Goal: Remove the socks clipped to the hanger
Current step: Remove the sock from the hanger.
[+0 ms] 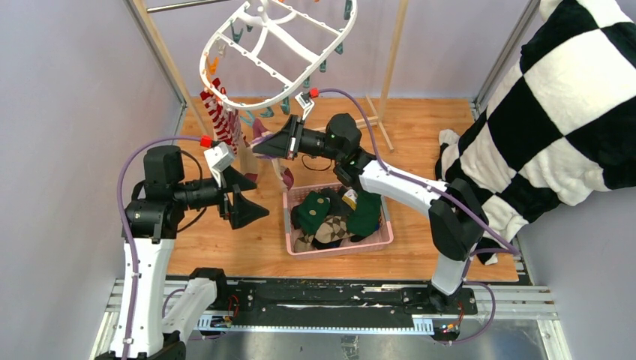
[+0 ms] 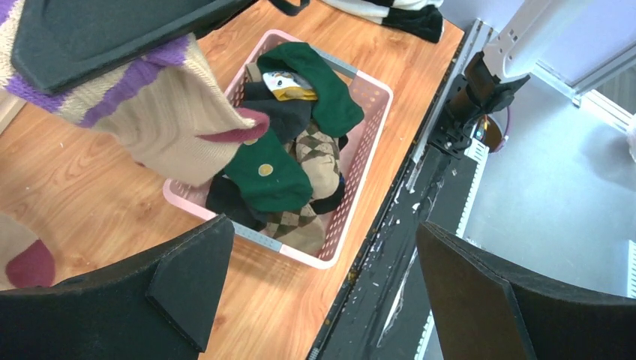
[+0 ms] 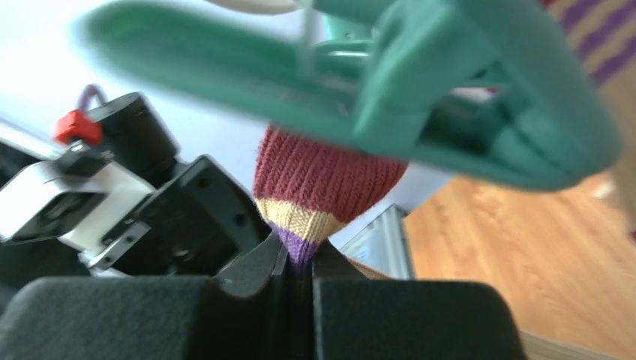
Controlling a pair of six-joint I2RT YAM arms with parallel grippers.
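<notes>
The white oval hanger [image 1: 277, 52] hangs tilted at the top. A red-and-white striped sock [image 1: 221, 120] hangs from its left side. My right gripper [image 1: 259, 148] is shut on a tan sock with purple stripes and a maroon cuff [image 3: 322, 172]. A teal clip [image 3: 420, 97] still holds that cuff just above my shut fingers [image 3: 247, 277]. The sock's toe [image 1: 283, 174] hangs by the basket, and it also shows in the left wrist view [image 2: 165, 127]. My left gripper [image 1: 247, 199] is open and empty [image 2: 322, 247], left of the basket and below the sock.
A pink slotted basket [image 1: 341, 247] on the wooden floor holds green, argyle and black socks [image 2: 270, 176]. A big black-and-white checkered cloth [image 1: 570, 97] hangs at the right. Wooden rack posts [image 1: 394, 60] stand behind. Another tan sock with a maroon heel [image 2: 22, 259] hangs at far left.
</notes>
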